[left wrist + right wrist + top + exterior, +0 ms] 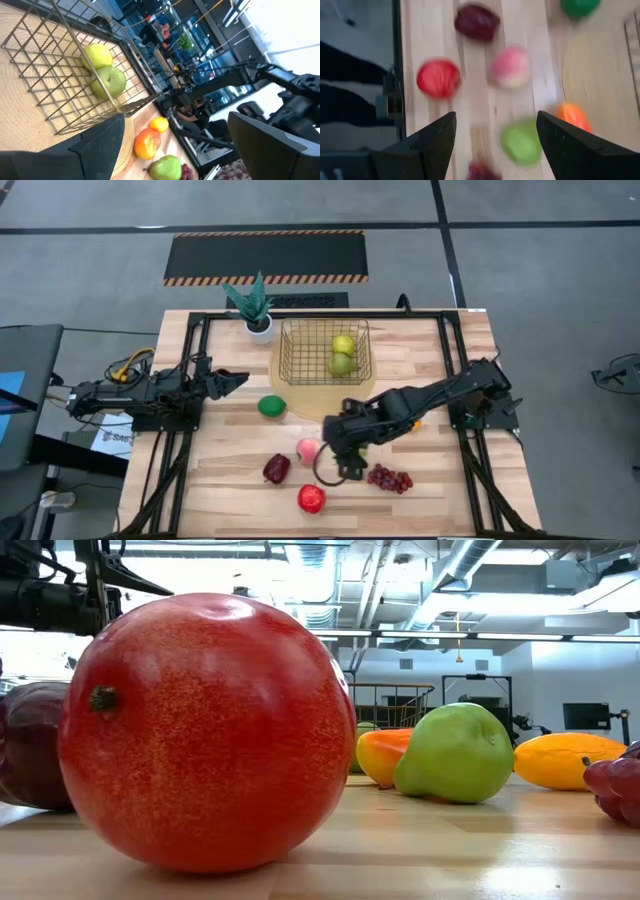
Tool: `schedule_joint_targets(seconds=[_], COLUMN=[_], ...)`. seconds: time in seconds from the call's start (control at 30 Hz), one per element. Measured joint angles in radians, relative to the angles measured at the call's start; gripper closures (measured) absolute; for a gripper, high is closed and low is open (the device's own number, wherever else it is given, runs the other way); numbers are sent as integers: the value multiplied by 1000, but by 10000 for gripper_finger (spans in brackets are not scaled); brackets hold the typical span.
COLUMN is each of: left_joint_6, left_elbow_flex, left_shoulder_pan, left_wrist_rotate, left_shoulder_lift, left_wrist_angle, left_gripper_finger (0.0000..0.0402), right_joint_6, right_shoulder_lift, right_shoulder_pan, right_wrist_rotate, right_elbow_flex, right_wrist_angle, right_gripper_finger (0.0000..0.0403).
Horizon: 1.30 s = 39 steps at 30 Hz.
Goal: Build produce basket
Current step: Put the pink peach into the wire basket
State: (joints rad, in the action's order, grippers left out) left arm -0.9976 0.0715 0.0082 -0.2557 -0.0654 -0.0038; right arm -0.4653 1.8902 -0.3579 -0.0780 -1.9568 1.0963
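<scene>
My right hand (495, 132) hangs partly open and empty over the green pear (521, 142), which sits on the table (440, 500) just below it; the basket (325, 352) lies beyond, left arm farther off.

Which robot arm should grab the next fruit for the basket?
Probably the right. Its open right gripper hangs over the loose fruit, close to the peach and green pear. The left gripper waits near the table's left edge.
</scene>
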Motion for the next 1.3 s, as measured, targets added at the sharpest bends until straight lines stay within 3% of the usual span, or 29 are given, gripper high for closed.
schedule_joint_targets(seconds=[0.23,0.43,0.6,0.87,1.3], left_joint_6=[7,-11,-14,-28,-28], left_elbow_flex=[0,0,0,0,0], left_shoulder_pan=[0,0,0,0,-1], left_wrist_rotate=[56,75,94,129,143], left_shoulder_lift=[0,0,0,0,0], left_wrist_angle=[-8,-8,-8,-6,-6], left_gripper_finger=[61,61,61,61,61], right_joint_6=[169,305,416,524,521], right_shoulder_lift=[96,193,249,278,335], right_shoulder_pan=[42,73,79,80,84], right_wrist_rotate=[3,107,100,101,75], right_elbow_flex=[0,0,0,0,0], right_wrist_angle=[-128,-202,-216,-218,-245], right_gripper_finger=[107,107,104,58,30])
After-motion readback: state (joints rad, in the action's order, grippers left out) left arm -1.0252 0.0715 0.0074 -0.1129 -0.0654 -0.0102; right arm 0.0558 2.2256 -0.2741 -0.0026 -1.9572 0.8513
